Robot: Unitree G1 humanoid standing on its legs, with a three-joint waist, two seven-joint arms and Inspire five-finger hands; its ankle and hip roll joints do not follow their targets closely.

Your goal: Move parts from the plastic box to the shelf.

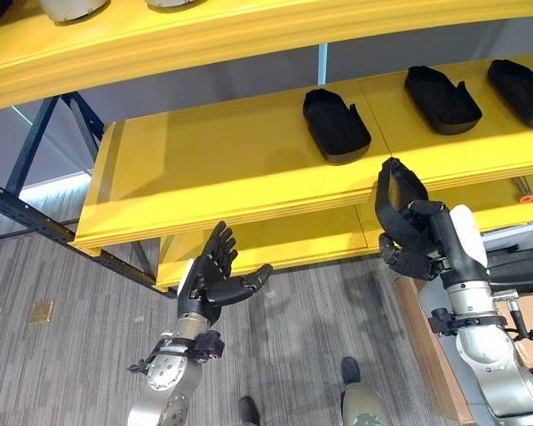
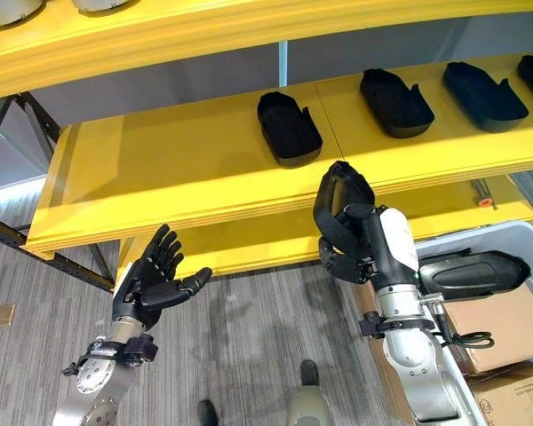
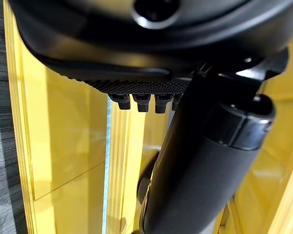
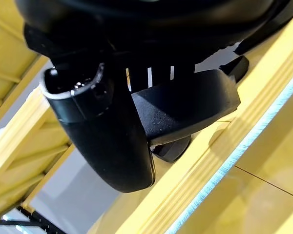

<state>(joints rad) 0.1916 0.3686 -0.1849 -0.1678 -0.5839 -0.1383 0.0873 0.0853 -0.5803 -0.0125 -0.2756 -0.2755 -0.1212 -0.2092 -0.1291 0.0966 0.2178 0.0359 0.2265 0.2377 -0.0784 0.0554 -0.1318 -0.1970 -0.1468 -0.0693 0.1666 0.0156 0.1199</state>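
Note:
Four black shoe-shaped parts (image 1: 336,124) (image 1: 441,99) (image 1: 521,91) lie in a row on the yellow middle shelf (image 1: 222,169). My right hand (image 1: 410,244) is shut on another black part (image 1: 400,191), held upright just below and in front of that shelf's front edge. In the right wrist view the thumb curls over this part (image 4: 185,105). My left hand (image 1: 215,280) is open, fingers spread and palm up, below the shelf's front at the left, holding nothing. One more black part (image 2: 471,271) lies in the grey plastic box (image 2: 520,238) at the right.
An upper yellow shelf (image 1: 204,35) with white objects (image 1: 71,9) overhangs the scene. A lower shelf (image 1: 275,240) carries a small orange-tipped item (image 1: 526,199). Cardboard boxes (image 2: 506,328) stand under the plastic box. Dark steel frame legs (image 1: 35,222) stand at the left on grey floor.

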